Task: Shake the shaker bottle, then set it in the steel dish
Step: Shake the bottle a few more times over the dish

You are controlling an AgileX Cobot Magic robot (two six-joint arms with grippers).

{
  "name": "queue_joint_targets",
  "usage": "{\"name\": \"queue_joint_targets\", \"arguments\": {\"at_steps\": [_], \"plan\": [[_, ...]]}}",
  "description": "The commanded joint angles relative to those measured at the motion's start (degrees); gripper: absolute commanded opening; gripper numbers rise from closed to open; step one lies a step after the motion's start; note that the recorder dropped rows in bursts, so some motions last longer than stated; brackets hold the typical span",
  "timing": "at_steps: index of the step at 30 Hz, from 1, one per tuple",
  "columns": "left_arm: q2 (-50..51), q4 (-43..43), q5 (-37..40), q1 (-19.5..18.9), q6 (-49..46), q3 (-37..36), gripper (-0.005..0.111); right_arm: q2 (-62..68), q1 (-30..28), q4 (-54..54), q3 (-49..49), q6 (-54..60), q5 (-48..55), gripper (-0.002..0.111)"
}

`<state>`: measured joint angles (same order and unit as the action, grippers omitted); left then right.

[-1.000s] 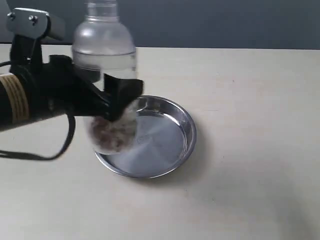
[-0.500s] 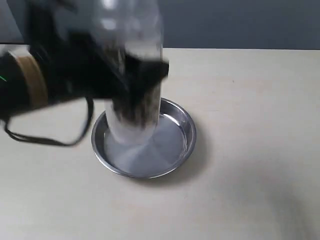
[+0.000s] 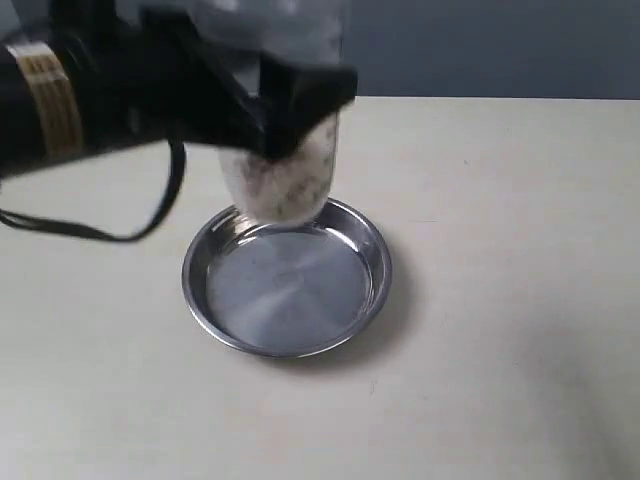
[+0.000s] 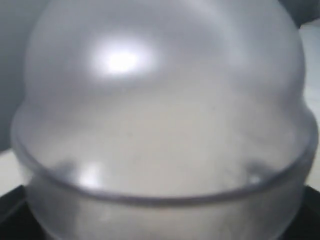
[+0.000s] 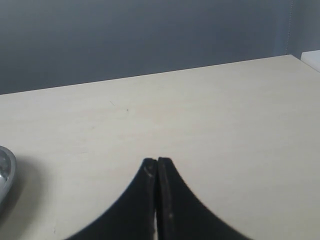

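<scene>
Bottle (image 3: 287, 185) aloft, dish (image 3: 285, 300) beneath left fingers (image 3: 300, 95)
They spread to its width, clamping it; right fingers (image 5: 149, 200) pressed together, empty.

Light is soft and even. The left gripper (image 3: 298, 98) and bottle (image 3: 288, 185) smear with motion blur; the dish (image 3: 381, 270) glints, throwing a faint shadow. Close up, the bottle is unfocused, bearing white glare.

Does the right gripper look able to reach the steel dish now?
Probably yes: only bare table lies between the right gripper and the steel dish, and the shaker bottle hangs over its far rim.
</scene>
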<state>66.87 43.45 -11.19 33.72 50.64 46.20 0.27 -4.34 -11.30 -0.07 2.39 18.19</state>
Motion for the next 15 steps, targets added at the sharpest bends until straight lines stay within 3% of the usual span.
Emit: {"name": "queue_joint_targets", "arguments": {"at_steps": [1,4,7,9,12,15], "plan": [[3.36,-3.34,6.54,0.16,0.77,-3.7,0.0,-0.27,-0.18,0.17,0.07,0.11,-0.58,-0.001],[5.85,-6.05,4.87,0.16,0.77,-4.76,0.0,-0.27,-0.18,0.17,0.07,0.11,-0.58,-0.001],[-1.42,-1.94,-2.38,0.16,-0.69,1.27,0.0,-0.27,-0.18,0.17,0.07,0.11,-0.58,-0.001],[-3.89,-1.72,-0.11,0.16,-0.39,2.82,0.0,-0.27,-0.18,0.17,0.07,0.11,-0.58,-0.001],[-0.5,-2.15,3.38,0.16,0.59,-3.67,0.0,-0.27,-0.18,0.17,0.07,0.11,-0.58,-0.001],[2.82,-3.36,0.04,0.16,0.0,-6.14,0.0,-0.27,-0.18,0.17,0.07,0.11,-0.58,-0.001]]}}
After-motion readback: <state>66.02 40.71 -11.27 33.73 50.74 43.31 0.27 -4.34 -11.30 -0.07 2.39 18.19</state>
